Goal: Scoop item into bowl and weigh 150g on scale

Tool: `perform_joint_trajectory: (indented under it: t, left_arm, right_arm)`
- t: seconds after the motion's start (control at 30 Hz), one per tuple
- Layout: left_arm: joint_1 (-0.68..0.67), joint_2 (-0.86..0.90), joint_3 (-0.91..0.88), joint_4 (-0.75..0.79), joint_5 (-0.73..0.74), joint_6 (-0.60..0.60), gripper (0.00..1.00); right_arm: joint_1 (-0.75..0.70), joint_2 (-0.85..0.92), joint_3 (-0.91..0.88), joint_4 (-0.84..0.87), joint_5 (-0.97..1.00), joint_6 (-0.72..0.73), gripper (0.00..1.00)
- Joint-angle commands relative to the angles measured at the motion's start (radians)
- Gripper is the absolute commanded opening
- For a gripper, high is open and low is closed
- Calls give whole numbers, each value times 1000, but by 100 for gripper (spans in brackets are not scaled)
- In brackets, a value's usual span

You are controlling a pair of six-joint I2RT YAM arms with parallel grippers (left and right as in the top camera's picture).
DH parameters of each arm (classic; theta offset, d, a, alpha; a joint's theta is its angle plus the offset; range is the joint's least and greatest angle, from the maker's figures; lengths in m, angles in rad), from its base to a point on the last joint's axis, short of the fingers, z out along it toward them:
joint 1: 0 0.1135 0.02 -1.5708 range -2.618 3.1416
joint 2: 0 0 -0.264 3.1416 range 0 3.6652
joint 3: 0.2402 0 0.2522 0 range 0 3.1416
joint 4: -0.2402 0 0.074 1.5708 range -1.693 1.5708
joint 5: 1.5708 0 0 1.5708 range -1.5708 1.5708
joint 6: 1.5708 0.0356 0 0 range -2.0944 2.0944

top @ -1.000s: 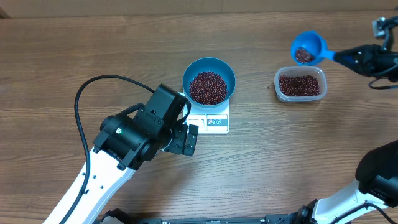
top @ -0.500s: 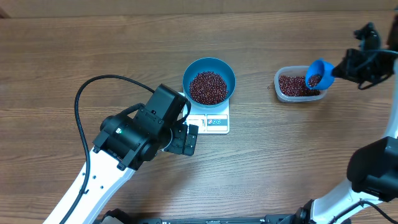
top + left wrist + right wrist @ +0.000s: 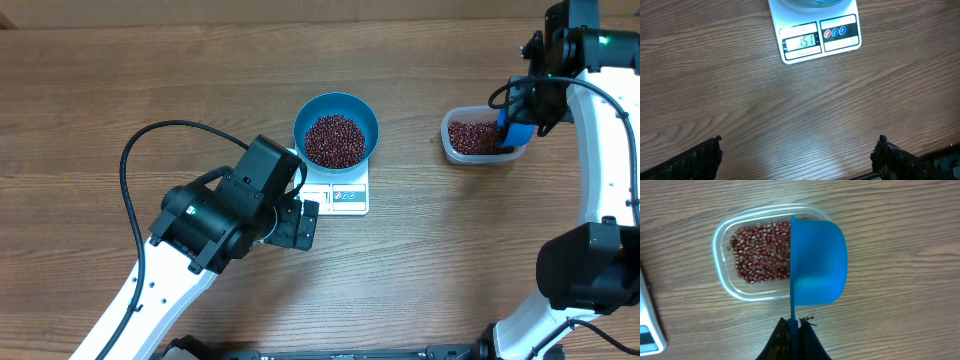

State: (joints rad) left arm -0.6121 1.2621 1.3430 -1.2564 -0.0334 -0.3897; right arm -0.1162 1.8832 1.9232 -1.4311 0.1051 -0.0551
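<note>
Ahead of released left gripper, scale reads approx 151 w/ beans in bowl, target looks met; right gripper clenches scoop above tub.

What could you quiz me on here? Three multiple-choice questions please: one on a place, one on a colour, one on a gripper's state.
1. Where does the blue bowl stand? A) on a tray B) on the scale C) in a gripper
2. What colour is the scoop? A) red B) white C) blue
3. How is the left gripper? A) open, empty B) shut on the scoop C) shut on the bowl
Answers: 1 B, it sits on the scale's top; 2 C, blue scoop tipped over the clear tub; 3 A, jaws wide apart over the table.
</note>
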Motion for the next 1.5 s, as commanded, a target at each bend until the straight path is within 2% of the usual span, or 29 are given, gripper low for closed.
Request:
perform_joint_trajectory:
  t: [0.0, 0.27, 0.63, 1.07, 1.13, 1.27, 1.47]
  left_arm:
    - [-4, -6, 0, 1, 1, -7, 100]
    - [-4, -6, 0, 1, 1, -7, 99]
    - [-4, -6, 0, 1, 1, -7, 100]
    - [-4, -6, 0, 1, 1, -7, 100]
    - [-4, -6, 0, 1, 1, -7, 100]
    - [-4, -6, 0, 1, 1, -7, 100]
    - [-4, -6, 0, 1, 1, -7, 99]
  right_arm:
    - [5, -11, 7, 7, 60, 37, 4]
    - [17, -11, 7, 7, 62, 37, 4]
    - [175, -11, 7, 11, 281, 28, 4]
    - [195, -11, 7, -10, 275, 29, 4]
    - [195, -11, 7, 9, 241, 29, 4]
    - [195, -13, 10, 108, 22, 19, 4]
    - [196, -51, 10, 246, -245, -76, 4]
